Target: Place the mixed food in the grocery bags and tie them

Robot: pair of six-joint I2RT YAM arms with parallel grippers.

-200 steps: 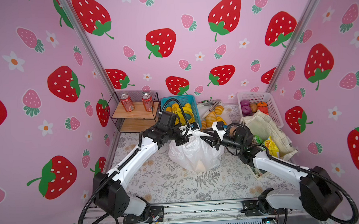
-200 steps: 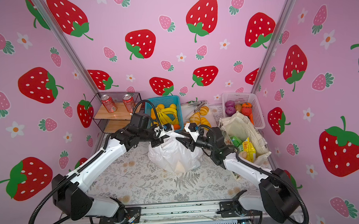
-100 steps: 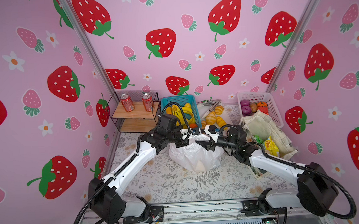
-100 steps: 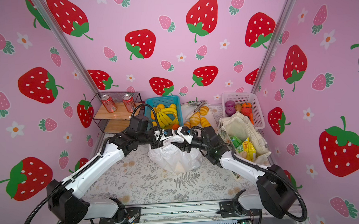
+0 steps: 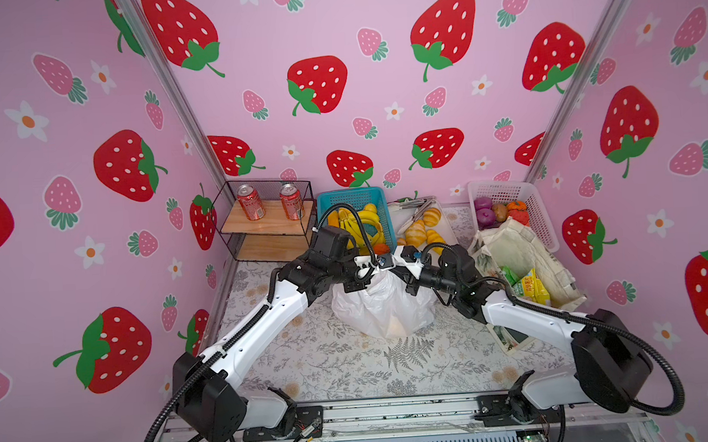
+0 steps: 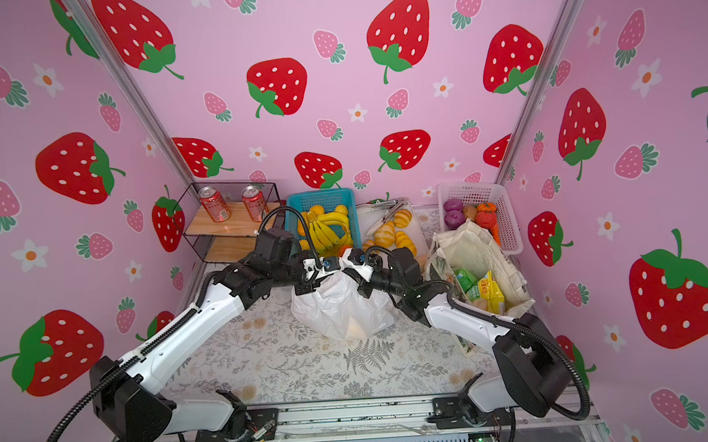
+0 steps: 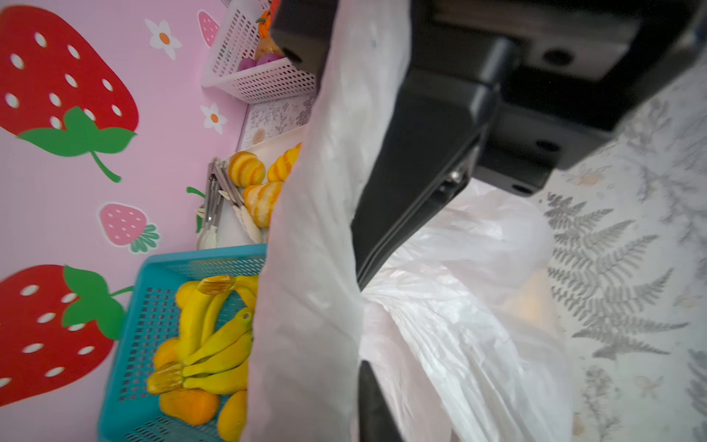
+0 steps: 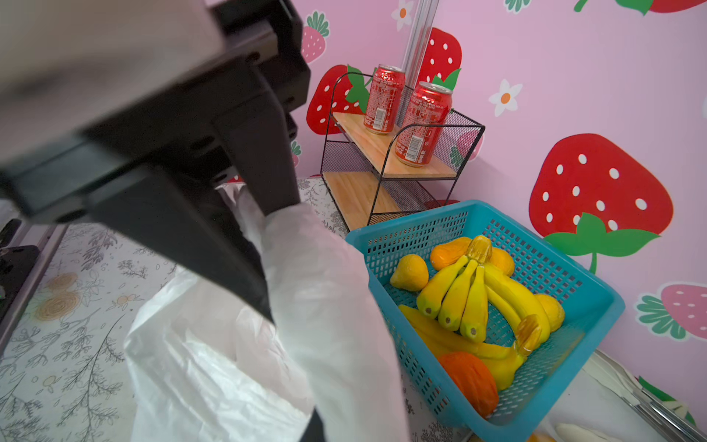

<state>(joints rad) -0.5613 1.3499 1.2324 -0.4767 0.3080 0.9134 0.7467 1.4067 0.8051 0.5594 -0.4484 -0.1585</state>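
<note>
The white plastic grocery bag (image 5: pixel 384 307) (image 6: pixel 340 310) stands mid-table with something orange (image 5: pixel 395 326) showing through it. Both grippers meet over its gathered top. My right gripper (image 5: pixel 393 268) (image 7: pixel 361 281) is shut on the bag's plastic, and a twisted handle strip (image 8: pixel 325 306) (image 7: pixel 313 268) runs to it. My left gripper (image 5: pixel 376 266) (image 8: pixel 273 264) has its fingers a little apart beside that strip. The canvas tote (image 5: pixel 524 250) (image 6: pixel 478 248) lies open at right with green (image 5: pixel 511 274) and yellow (image 5: pixel 532 287) snack packets inside.
A wire shelf (image 5: pixel 267 224) with two red cans stands at the back left. Beside it are a blue basket (image 5: pixel 351 197) of bananas and fruit, a white tray (image 5: pixel 444 221) of rolls and a white basket (image 5: pixel 521 196) of vegetables. A paper (image 5: pixel 508 338) lies under my right arm.
Both grippers came together above the white bag. The right gripper, open before, has shut on the bag's plastic. The left gripper's fingers have parted slightly.
</note>
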